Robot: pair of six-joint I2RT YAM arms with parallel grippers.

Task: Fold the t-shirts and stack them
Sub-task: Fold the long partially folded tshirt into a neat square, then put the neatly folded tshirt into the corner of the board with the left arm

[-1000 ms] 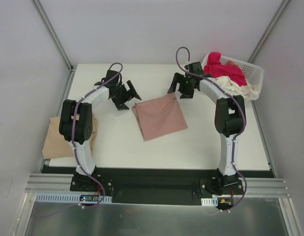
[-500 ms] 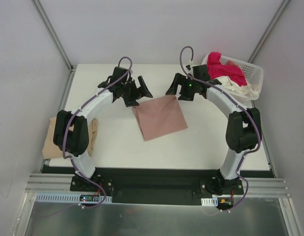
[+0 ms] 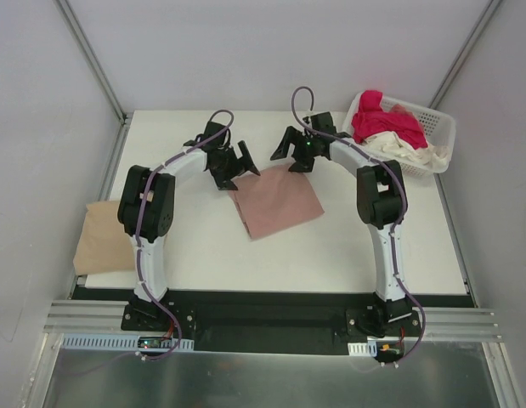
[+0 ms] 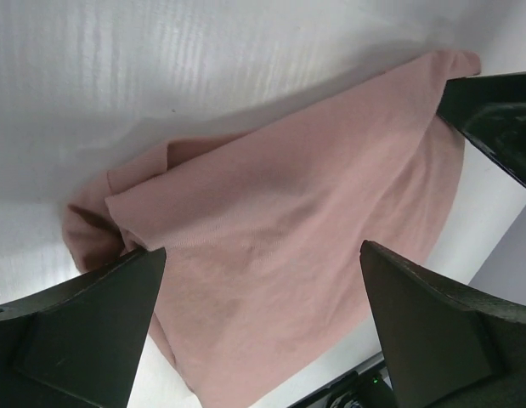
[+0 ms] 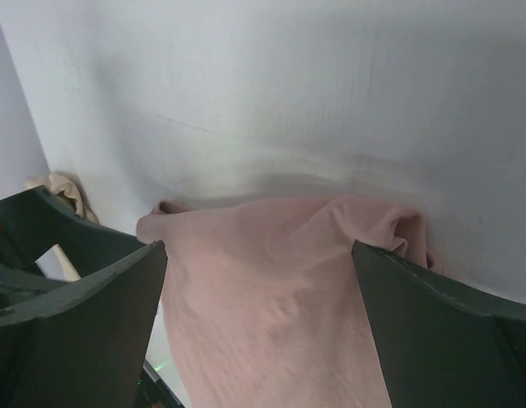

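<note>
White desk (image 3: 373,246), pale walls all round, seen from above. Pretty much dead centre of the top view is the dusty pink t-shirt (image 3: 275,202), folded into a rough square and lying flat, turned a bit askew.

Both arms curve in toward its upper edge. The left gripper (image 3: 243,172) sits over the shirt's upper left corner and the right gripper (image 3: 290,161) over the upper right corner. Honestly can't tell from above whether either one is touching the cloth.

The wrist cams help with the jaws though. On the left wrist view the two dark fingers (image 4: 84,331) are spread wide at the bottom corners of the frame, with nothing but pink cloth showing between them and a bunched fold at the left. Same on the right wrist view: fingers (image 5: 449,331) far apart, nothing pinched, and the shirt's rumpled edge sits in the middle of the frame with bare desk above it.

Other stuff: a tan t-shirt (image 3: 101,242) lies folded at the far left edge of the desk, partly hanging off. The white basket (image 3: 441,136) in the upper right holds a magenta-red t-shirt (image 3: 381,123) heaped on a cream t-shirt (image 3: 407,153), both crumpled.
</note>
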